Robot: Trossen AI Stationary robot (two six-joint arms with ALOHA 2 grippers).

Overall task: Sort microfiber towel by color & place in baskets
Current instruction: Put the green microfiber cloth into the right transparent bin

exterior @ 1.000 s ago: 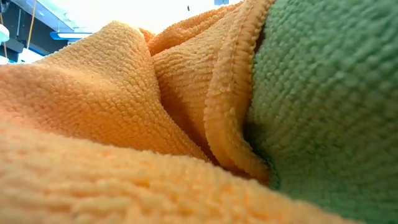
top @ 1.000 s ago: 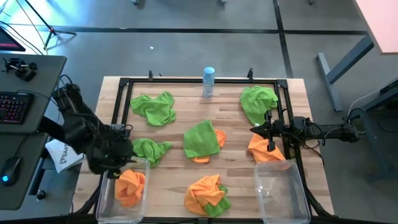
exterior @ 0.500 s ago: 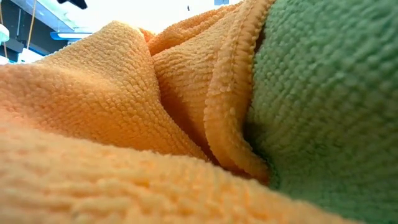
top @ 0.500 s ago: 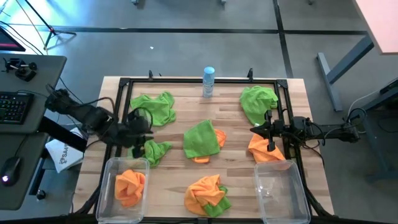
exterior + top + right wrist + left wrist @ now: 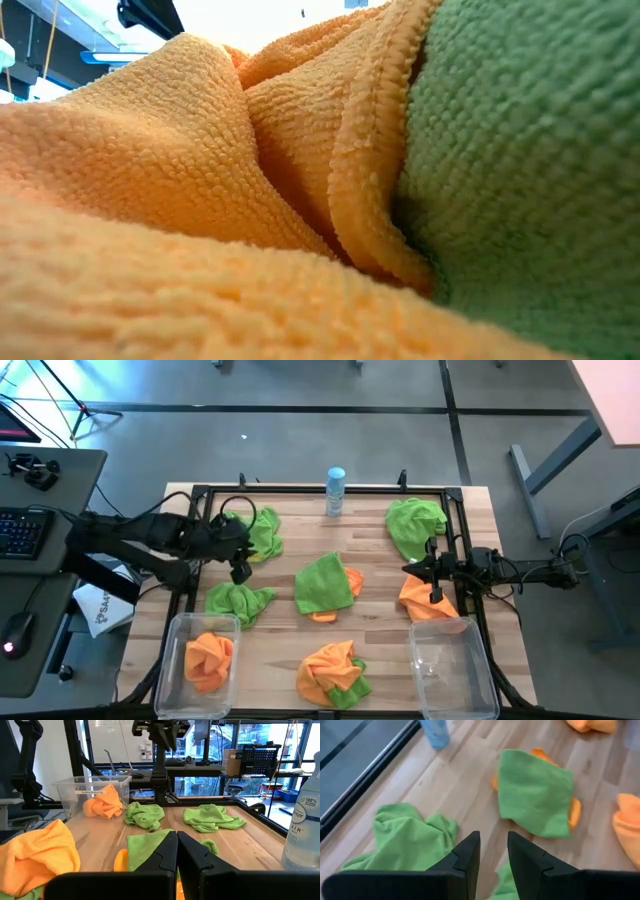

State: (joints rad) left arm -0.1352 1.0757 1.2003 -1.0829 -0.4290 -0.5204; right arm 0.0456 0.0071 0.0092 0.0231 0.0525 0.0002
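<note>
Green towels lie at the far left (image 5: pixel 250 530), near left (image 5: pixel 238 600) and far right (image 5: pixel 415 525). Another green towel (image 5: pixel 325 582) covers an orange one in the middle. An orange-and-green heap (image 5: pixel 335 665) sits at the near edge. The left basket (image 5: pixel 180 628) holds an orange towel (image 5: pixel 208 658); the right basket (image 5: pixel 453 665) holds none. My left gripper (image 5: pixel 240 570) hangs open above the table between the two left green towels, with nothing between its fingers (image 5: pixel 470 855). My right gripper (image 5: pixel 432 588) is shut and level over an orange towel (image 5: pixel 425 605).
A white-and-blue bottle (image 5: pixel 335 490) stands at the far edge in the middle. A black metal frame (image 5: pixel 200 495) runs around the wooden table. The low view is filled by the orange-and-green heap (image 5: pixel 300 200) close to the lens. A desk with a keyboard (image 5: pixel 25 530) stands left of the table.
My left gripper has swung from above the left basket toward the table's far edge and a little toward its middle, turning as it went. It now hangs between the two left green towels. The orange towel stays in the left basket.
</note>
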